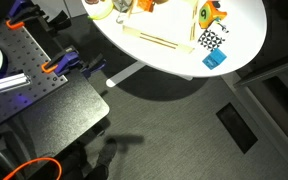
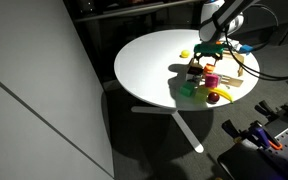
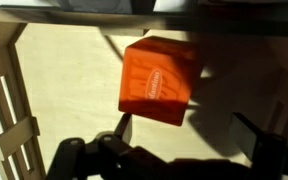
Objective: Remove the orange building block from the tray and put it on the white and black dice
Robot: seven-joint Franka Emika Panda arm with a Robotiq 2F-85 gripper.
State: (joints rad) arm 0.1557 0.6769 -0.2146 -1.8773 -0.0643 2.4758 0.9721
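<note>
In the wrist view the orange building block [image 3: 159, 80] sits on the pale floor of the tray [image 3: 59, 70], whose wooden rim runs down the left side. My gripper [image 3: 189, 130] is open, with one finger on each side just short of the block and not touching it. In an exterior view the tray [image 1: 164, 40] lies on the round white table, and the white and black dice [image 1: 211, 40] stands just beside it. The arm reaches down over the tray in the exterior view from the side, where the gripper [image 2: 207, 48] hangs above the objects.
A blue square block [image 1: 215, 60] lies near the table's edge by the dice. An orange, green and yellow toy [image 1: 210, 12] stands behind the dice. Orange clamps [image 1: 59, 66] hold a perforated board beside the white table [image 2: 154, 65]. Several small toys [image 2: 206, 85] cluster below the arm.
</note>
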